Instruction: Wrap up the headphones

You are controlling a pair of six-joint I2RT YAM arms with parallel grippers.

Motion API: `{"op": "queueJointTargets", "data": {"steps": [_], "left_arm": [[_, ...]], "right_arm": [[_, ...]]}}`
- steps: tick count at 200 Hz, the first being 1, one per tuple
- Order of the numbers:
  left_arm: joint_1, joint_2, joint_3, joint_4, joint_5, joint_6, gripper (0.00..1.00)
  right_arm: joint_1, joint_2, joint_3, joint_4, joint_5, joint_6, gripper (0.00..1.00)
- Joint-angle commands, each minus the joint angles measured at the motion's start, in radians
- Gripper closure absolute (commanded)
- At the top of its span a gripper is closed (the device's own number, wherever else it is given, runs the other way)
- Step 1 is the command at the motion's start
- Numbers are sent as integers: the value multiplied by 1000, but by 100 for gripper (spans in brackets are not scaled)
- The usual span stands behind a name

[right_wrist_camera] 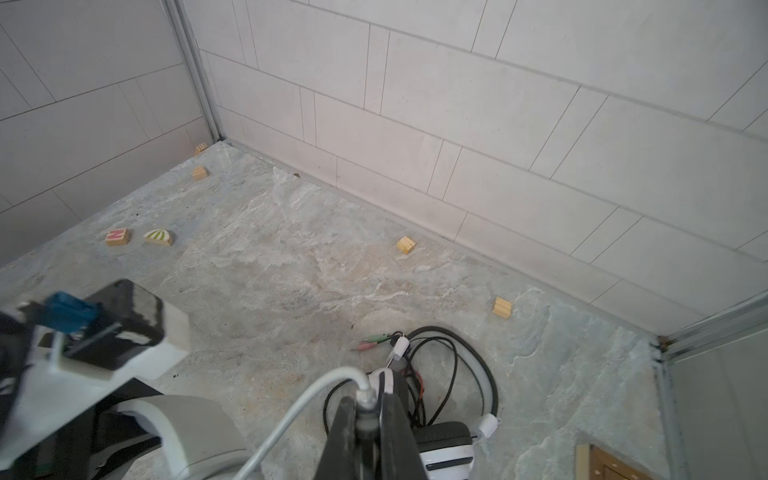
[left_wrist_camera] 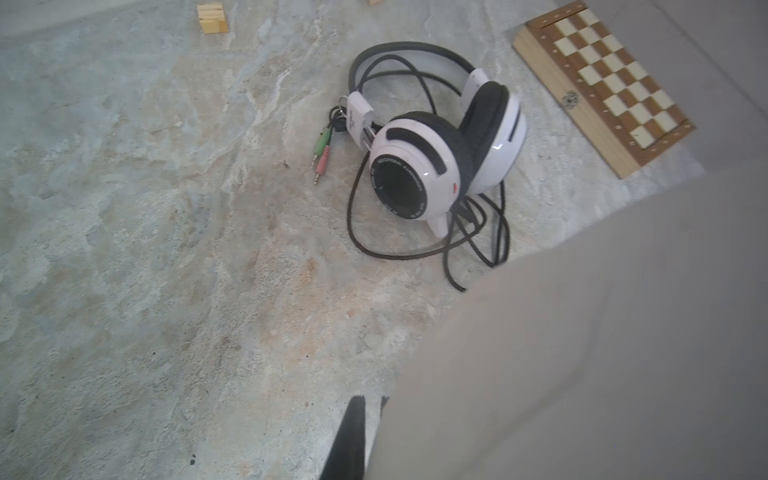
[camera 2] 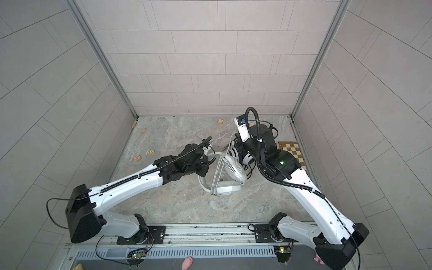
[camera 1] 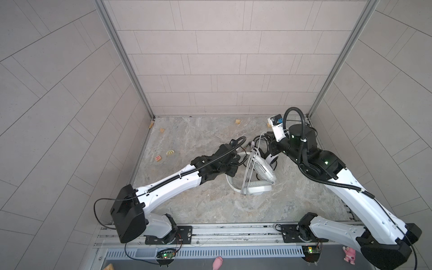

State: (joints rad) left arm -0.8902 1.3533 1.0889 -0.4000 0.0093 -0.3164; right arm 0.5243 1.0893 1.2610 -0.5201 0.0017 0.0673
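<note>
Right tool (right_wrist_camera: 368, 409) on grey cable (right_wrist_camera: 286, 419)

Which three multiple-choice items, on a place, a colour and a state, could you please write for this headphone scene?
1. Where does the wooden chessboard box lie? A) by the left wall B) beside the black-and-white headset C) on the front rail
2. What colours are the two audio plugs by that headset? A) blue, yellow B) both black C) green, pink
3. How is the right gripper? A) shut on the grey cable B) open C) shut on a wooden block
1 B: they lie side by side. 2 C: both colours show. 3 A: its jaws pinch the metal tip.
</note>
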Motion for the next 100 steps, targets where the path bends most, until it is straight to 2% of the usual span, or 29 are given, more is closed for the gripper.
{"op": "queueJointTargets", "data": {"steps": [1, 44, 69, 80, 100], "left_arm": [[-12, -94, -61, 144, 225, 48, 100], [1, -202, -80, 203, 316, 43, 100], [33, -255, -90, 257, 264, -5, 100], [47, -283, -99, 283, 215, -21, 100], [60, -303, -123, 369, 200, -40, 100]], "right_arm": [[-37, -13, -53, 81, -126, 64, 99], [-46, -38, -111, 73, -254, 84, 99], [-46, -93, -168, 122, -315, 162, 99], [-46, -109, -199, 168, -365, 216, 99], [-46, -118, -246, 269, -458, 318, 99]]}}
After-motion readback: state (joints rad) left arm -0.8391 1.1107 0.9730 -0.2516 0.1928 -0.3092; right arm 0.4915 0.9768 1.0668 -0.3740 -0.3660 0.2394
